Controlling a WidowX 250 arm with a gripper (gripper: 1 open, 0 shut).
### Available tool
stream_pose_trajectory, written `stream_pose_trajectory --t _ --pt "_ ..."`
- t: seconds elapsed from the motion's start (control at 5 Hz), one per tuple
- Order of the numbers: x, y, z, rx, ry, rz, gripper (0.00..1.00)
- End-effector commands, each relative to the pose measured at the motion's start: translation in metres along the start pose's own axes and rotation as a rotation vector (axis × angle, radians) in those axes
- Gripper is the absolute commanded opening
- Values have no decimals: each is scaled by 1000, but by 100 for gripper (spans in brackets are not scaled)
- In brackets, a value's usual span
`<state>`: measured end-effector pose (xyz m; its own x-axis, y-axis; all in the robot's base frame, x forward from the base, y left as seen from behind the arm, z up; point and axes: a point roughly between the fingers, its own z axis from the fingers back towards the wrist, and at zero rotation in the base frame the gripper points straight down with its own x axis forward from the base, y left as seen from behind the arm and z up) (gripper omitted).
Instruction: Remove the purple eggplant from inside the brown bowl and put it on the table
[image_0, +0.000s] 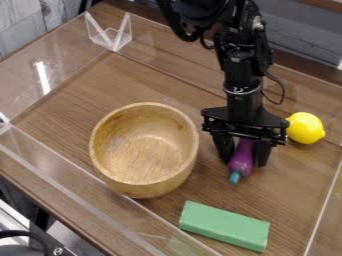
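The wood-grain surface (80, 90) spreads across the view, fenced by low clear acrylic walls (47, 60) along its edges. On it, left of centre, sits the brown bowl (144, 148), round, thick-rimmed and light in colour, with nothing visible inside it. The black robot arm (241, 50) comes down from the top of the view and points almost straight down just right of the bowl. At its lower end the gripper (243, 148) stands with its jaws spread apart, one finger on each side of the purple eggplant (242, 160); whether the fingers touch the eggplant cannot be told at this size, though the jaws look wider than the eggplant. The eggplant lies outside the bowl, on the surface just beside the bowl's right wall, its purple body toward the back and its greenish stem end pointing toward the front. A flat green sponge block (225, 226) lies near the front edge, apart from the bowl. A yellow lemon (306, 128) rests to the right of the gripper, near the right wall.
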<state>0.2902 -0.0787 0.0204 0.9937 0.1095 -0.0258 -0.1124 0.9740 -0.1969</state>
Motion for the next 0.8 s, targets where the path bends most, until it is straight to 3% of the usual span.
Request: stream_pose_trajectory --t 0.0,0.2,0.4,0.6 --pt "0 -2 0 6 0 -8 0" --pt "0 -1 0 9 8 -5 100" --pt "0 1 0 17 13 1 0" --pt "-1 2 1 20 19 5 0"
